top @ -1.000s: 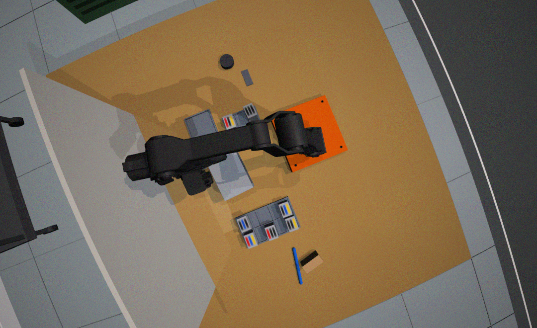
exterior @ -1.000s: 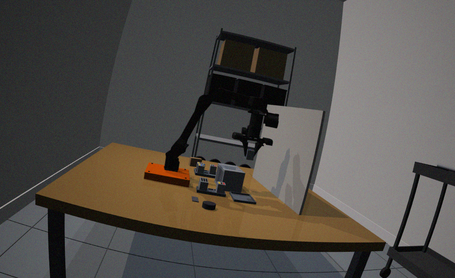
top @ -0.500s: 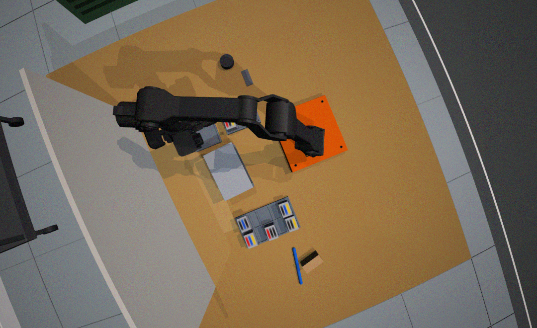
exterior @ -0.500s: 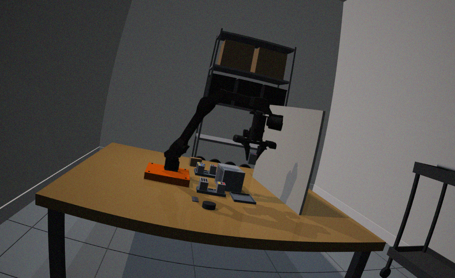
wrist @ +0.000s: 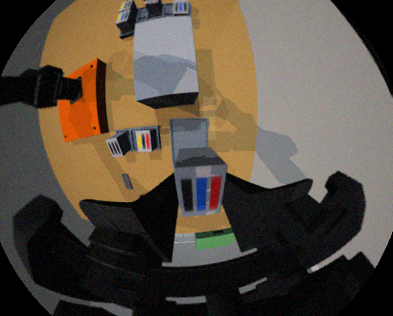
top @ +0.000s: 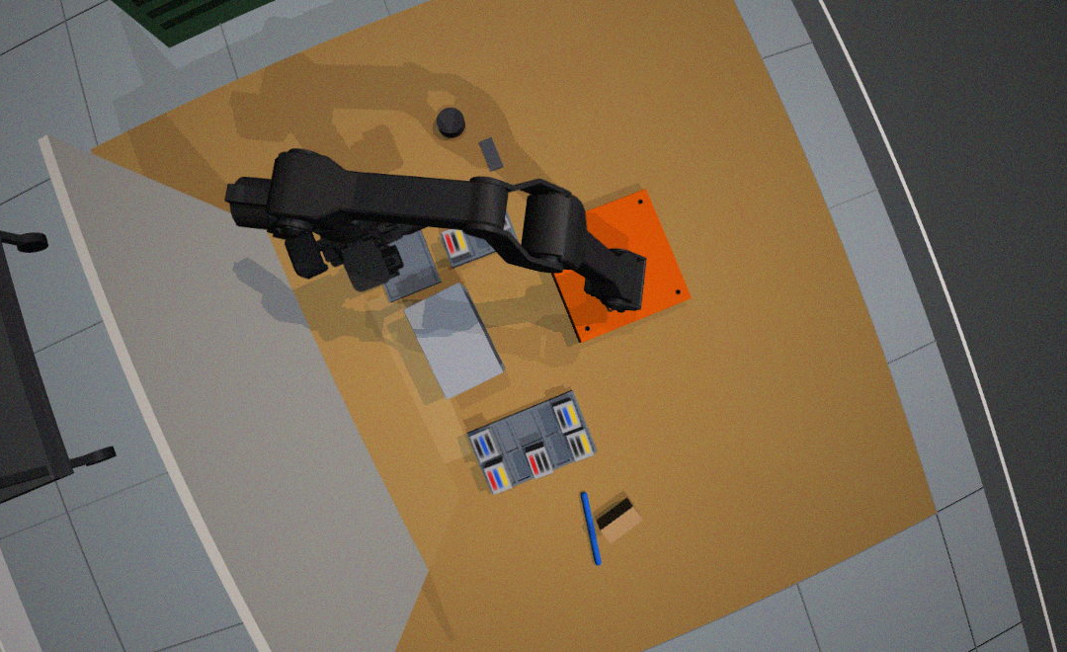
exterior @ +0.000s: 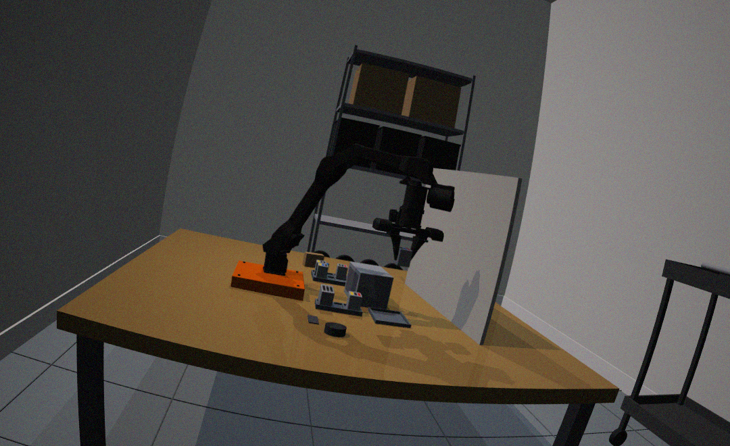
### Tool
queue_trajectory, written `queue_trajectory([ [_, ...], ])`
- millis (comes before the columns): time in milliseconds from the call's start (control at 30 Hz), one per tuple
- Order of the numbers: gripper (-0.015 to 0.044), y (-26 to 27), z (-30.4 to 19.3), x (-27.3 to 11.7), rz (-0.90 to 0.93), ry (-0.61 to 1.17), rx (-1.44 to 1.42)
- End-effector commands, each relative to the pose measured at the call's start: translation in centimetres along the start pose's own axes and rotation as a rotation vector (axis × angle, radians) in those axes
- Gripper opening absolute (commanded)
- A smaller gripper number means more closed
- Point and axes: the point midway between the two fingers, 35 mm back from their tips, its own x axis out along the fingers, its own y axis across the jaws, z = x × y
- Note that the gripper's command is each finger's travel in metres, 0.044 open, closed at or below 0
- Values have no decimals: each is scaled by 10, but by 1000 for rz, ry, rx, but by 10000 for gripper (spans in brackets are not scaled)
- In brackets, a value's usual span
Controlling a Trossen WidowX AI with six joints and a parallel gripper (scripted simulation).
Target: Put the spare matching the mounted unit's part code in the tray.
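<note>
My gripper is shut on a grey unit with black, blue and red stripes, held high above the table. The grey tray lies below, empty where it shows; the held unit covers its near part in the wrist view. A rack holds several striped units. A small holder carries a yellow, black and red striped unit and a black-striped unit. I cannot tell which unit is the mounted one; no back code is readable.
A tall grey box stands beside the tray. A white panel rises along one side. A black disc, small plate, blue rod and wooden block lie on the table.
</note>
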Motion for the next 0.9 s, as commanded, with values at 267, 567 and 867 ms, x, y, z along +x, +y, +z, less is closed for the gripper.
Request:
queue_trajectory([
  [267,0,-1,-2,10,3,2,-3],
  [567,0,-2,-3,16,3,2,-3],
  [867,0,-4,-3,23,3,2,-3],
])
